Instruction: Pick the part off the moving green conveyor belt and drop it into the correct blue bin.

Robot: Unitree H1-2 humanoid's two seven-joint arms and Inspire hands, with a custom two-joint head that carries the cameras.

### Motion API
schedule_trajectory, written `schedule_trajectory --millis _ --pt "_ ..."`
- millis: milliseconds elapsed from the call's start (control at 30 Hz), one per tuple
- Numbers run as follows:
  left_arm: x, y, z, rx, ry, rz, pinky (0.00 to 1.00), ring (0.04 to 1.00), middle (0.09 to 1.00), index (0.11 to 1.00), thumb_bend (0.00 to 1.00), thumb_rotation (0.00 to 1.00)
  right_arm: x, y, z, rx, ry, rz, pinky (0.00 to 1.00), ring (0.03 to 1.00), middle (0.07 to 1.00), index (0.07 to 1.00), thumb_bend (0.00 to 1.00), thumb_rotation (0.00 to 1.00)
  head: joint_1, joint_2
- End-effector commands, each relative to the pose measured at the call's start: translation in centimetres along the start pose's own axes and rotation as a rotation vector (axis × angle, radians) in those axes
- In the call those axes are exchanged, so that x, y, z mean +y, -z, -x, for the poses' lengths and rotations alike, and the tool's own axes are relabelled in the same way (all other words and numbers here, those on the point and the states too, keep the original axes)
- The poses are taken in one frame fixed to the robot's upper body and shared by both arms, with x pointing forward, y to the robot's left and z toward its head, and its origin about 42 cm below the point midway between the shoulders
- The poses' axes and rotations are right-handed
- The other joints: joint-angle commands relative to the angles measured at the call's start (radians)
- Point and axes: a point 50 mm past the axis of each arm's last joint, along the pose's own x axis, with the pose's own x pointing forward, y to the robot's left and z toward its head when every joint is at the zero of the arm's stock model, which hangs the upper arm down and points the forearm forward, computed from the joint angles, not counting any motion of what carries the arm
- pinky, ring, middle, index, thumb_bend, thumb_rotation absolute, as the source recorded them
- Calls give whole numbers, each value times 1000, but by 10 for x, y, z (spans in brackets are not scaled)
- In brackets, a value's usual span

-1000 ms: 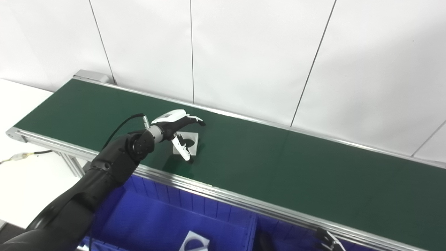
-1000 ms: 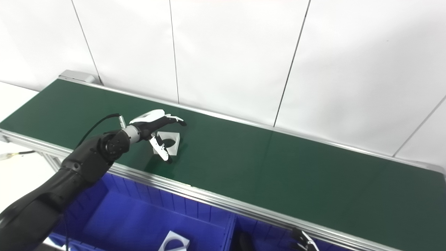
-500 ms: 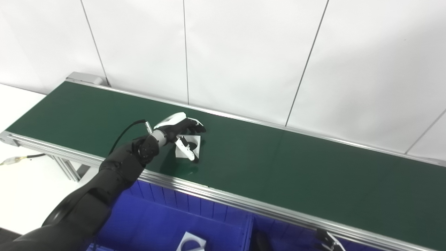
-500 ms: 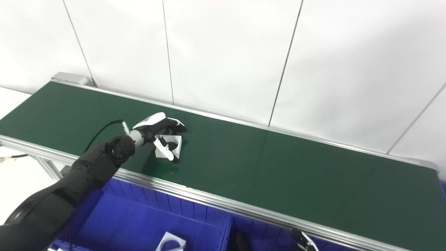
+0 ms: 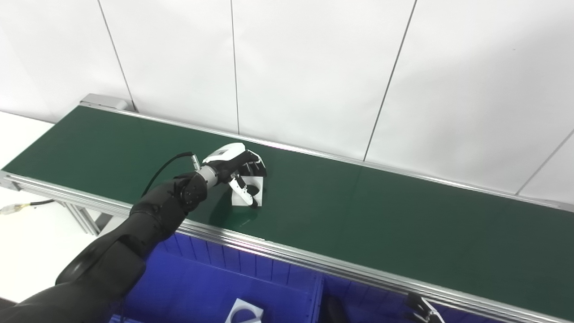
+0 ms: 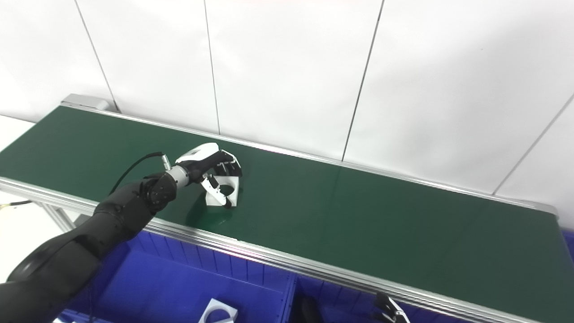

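- Gripping the white part [image 5: 251, 192]: fingers [image 5: 256, 167] curled over its far edge, thumb on the near side; left hand [image 5: 236, 172] closed on it.
- Part sits on the green conveyor belt [image 5: 358, 215], tilted.
- Blue bin [image 5: 202, 287] below holds another white part [image 5: 244, 312].
- Right hand [image 5: 421, 308] barely visible at the bottom edge; its state cannot be told.

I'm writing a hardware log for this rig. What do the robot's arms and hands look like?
The left arm is glossy black with rounded shells and a round joint near the wrist; a thin black cable loops above it. The left hand has a white back and dark fingers. Of the right hand, only dark fingers and a bit of white shell show.
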Motion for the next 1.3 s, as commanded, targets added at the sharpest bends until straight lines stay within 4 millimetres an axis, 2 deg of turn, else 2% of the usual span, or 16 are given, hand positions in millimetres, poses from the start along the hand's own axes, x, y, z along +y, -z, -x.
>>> schedule_trajectory --millis 0,233,533,733,900,1000,1267 --pt "0 14 8 21 29 -55 509 447 495 476 475 0 -2 -14 -5 -90 14 -11 662 746 812 826 731 0 0 2" --pt "-12 18 13 -11 25 -139 447 458 496 455 479 0 -3 -13 -3 -91 20 9 655 746 820 827 714 0 -1 7" --pt "-14 14 16 -51 -41 -120 451 452 492 467 480 0 -2 -15 -4 -95 25 -4 677 755 823 824 697 0 -1 9" --pt "-11 7 19 -107 -126 -28 469 434 475 475 480 0 -1 -15 -6 -96 22 -6 688 764 826 827 685 0 1 5" --pt "-5 0 26 -153 -192 137 455 430 483 478 479 0 2 -16 -10 -102 22 -1 691 768 825 825 688 0 -8 1" --pt "-1 -8 32 -183 -224 238 478 438 480 458 478 0 4 -16 -11 -104 18 4 693 767 824 829 685 0 -11 0" --pt "10 -31 56 -276 -273 424 437 466 477 452 478 0 8 -16 -10 -106 12 17 696 771 816 819 690 0 -15 3"
